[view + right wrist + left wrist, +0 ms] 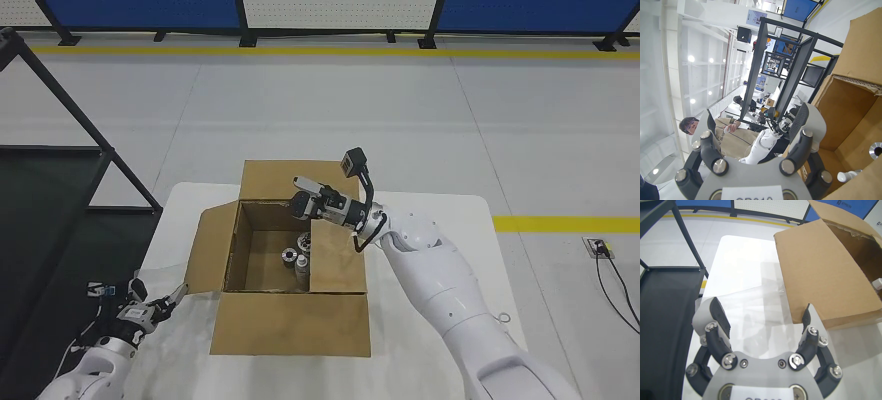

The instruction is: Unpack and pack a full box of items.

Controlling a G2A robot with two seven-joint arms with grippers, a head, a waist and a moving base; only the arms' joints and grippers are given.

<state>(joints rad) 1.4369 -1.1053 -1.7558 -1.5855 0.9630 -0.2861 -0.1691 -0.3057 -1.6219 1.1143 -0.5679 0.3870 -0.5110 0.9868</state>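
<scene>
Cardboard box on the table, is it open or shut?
Open. The box has most of its flaps folded outward, and the top view looks straight down inside to a few small items on its floor.

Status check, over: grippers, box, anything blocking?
Left gripper open, beside box. Right gripper open, above opening. Items inside. One flap folded inward.

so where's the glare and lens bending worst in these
Left wrist view: the glossy table mirrors pale streaks beside the box, and the black rack bars bow with the lens. Right wrist view: ceiling lamps flare white. Top view: the box floor sits in shade around the items.
</scene>
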